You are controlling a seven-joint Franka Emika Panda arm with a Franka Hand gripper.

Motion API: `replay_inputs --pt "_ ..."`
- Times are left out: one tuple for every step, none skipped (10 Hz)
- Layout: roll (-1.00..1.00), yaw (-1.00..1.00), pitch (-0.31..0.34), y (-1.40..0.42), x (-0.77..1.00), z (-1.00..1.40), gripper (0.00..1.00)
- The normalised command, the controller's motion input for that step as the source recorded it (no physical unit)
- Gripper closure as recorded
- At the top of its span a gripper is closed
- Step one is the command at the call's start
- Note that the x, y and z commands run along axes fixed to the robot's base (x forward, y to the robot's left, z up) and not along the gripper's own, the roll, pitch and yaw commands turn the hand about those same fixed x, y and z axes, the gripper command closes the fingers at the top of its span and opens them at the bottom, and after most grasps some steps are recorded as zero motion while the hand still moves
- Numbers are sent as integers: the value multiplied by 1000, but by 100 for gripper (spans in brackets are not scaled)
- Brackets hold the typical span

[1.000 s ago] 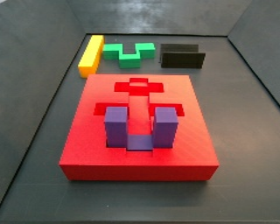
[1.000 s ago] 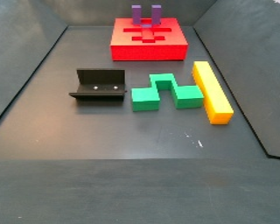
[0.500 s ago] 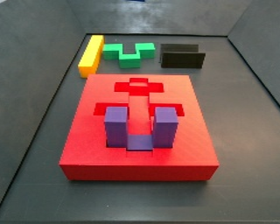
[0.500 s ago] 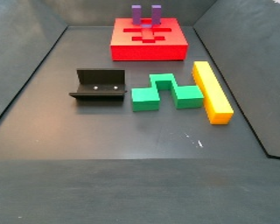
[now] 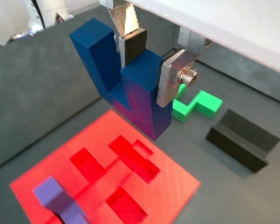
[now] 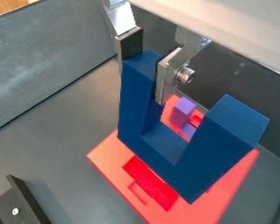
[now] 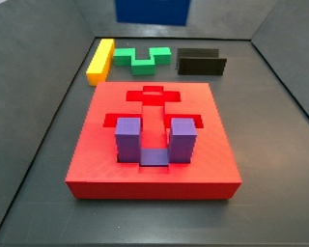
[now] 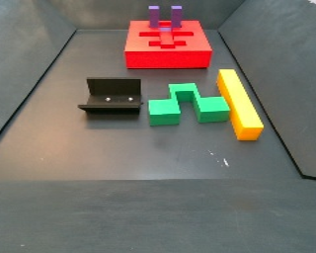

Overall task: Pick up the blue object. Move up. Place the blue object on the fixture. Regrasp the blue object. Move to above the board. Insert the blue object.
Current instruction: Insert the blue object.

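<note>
Dark grey floor with raised walls on all sides, seen in both side views. Red board (image 7: pixel 152 140) lies flat, cross-shaped recess in its top; purple block (image 7: pixel 154 141) stands seated in the board's near end, prongs up. Beyond the board, in a row: yellow bar (image 7: pixel 100 60), green block (image 7: pixel 146 59), black fixture (image 7: pixel 203 62), the green block touching the yellow bar, the fixture apart.

Gripper (image 5: pixel 150 54) is up in the air above the board, its silver fingers (image 5: pixel 171 77) pinching one prong of the blue object (image 5: pixel 125 82). Blue object hangs with its prongs pointing up; whether it is perfectly level is hard to say. In a side view only its lower edge (image 7: pixel 154 10) shows at the frame top, well above the floor. In a wrist view the board (image 6: pixel 154 175) sits directly below the blue object (image 6: pixel 184 136), not touching.
</note>
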Motion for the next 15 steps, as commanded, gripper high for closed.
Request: replay_inputs --pt "-420 -97 156 217 180 -226 100" --pt "-364 -69 176 177 314 -294 100" --pt "-303 -37 160 100 374 -349 100" --pt "-120 0 171 3 551 -397 100" --pt "-41 0 143 0 511 -480 100" --pt "0 0 103 0 366 -489 100" --pt "29 0 116 0 49 -183 100" --pt "0 0 6 31 0 -31 100" --pt "-363 -63 -104 191 0 -194 100" --pt "-464 -143 -173 237 0 -174 100" --pt "-480 -97 -171 266 0 -151 100" --pt "-450 -69 -149 211 -83 -229 100" --pt "-424 -31 -171 111 -94 -223 100" --pt "-120 0 -234 -206 -460 -377 100" --pt "67 126 -396 -297 -526 -331 100"
